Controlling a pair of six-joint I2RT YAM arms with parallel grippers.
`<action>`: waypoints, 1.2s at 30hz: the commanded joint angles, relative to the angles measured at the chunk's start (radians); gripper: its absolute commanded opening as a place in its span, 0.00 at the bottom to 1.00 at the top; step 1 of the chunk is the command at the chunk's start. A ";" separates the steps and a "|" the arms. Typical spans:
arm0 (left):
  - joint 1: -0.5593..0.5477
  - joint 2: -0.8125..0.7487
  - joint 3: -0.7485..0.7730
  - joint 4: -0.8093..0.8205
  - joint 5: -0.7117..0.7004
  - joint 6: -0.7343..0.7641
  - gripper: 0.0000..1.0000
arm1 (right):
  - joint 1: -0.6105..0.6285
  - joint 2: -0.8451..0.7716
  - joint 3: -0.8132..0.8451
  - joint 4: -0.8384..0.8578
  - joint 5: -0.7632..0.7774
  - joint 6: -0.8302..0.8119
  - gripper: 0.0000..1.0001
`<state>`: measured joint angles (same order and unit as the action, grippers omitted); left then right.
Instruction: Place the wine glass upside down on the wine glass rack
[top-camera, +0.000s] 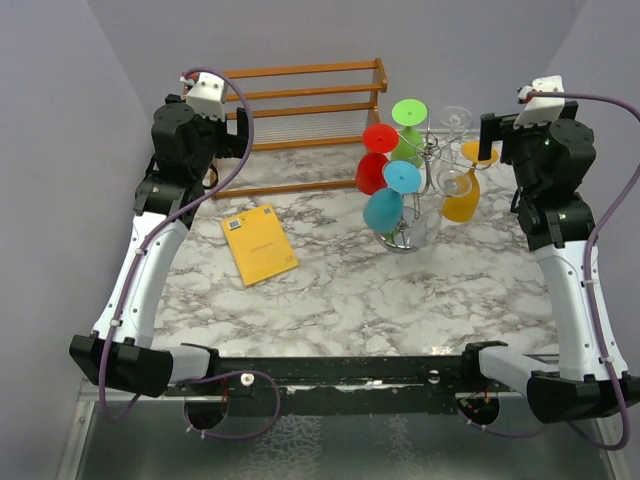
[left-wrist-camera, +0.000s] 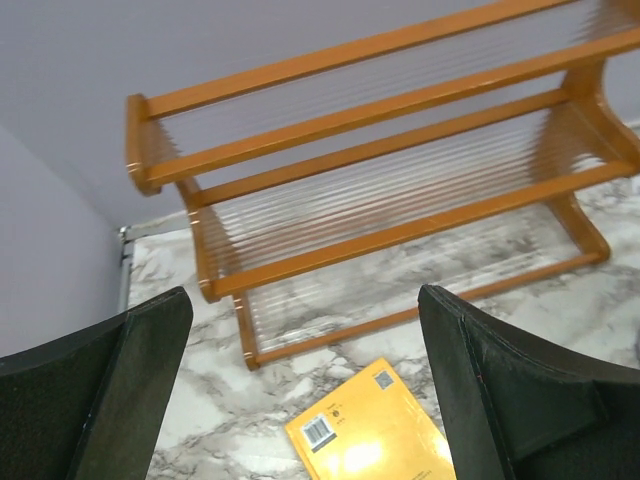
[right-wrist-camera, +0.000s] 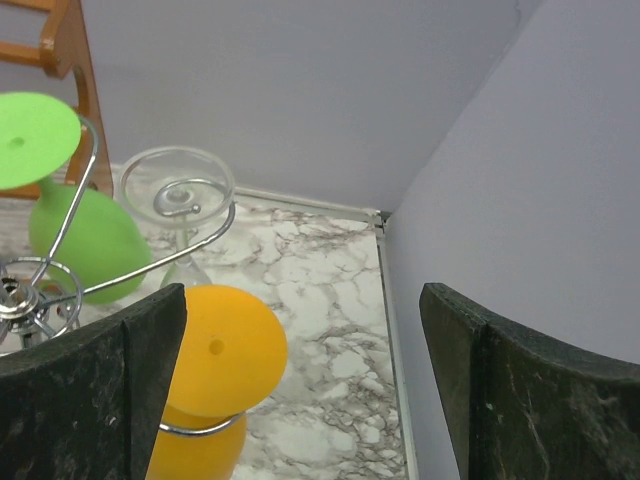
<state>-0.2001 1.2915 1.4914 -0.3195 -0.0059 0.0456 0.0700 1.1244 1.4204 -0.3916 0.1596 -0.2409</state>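
We find wine glass rack (top-camera: 429, 165) loaded. Orange wine glass (right-wrist-camera: 222, 352) hangs bowl down, stem vertical, at inner jaw of right gripper (right-wrist-camera: 300, 335). Right gripper and left gripper (left-wrist-camera: 305, 325): jaws wide apart, empty.

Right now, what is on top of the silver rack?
Red glass, green glass, blue glass, orange glass, clear glass: all hang upside down on its hooks. Bowls partly cover its base.

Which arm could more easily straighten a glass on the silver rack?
Right, probably. The right gripper, open, hangs beside the rack, the orange glass just below it; the left gripper faces the wooden shelf, farther off.
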 joint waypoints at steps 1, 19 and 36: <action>0.004 -0.064 -0.012 0.075 -0.201 -0.011 0.99 | -0.012 -0.029 -0.025 0.132 0.111 0.075 1.00; 0.011 -0.186 -0.086 0.098 -0.170 0.029 0.99 | -0.036 -0.118 -0.086 0.176 0.186 -0.105 1.00; 0.038 -0.340 -0.239 0.068 -0.117 0.016 0.99 | -0.039 -0.295 -0.130 -0.039 0.026 -0.045 1.00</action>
<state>-0.1810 0.9970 1.2789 -0.2451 -0.1501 0.0586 0.0391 0.8757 1.3342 -0.3649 0.2558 -0.3141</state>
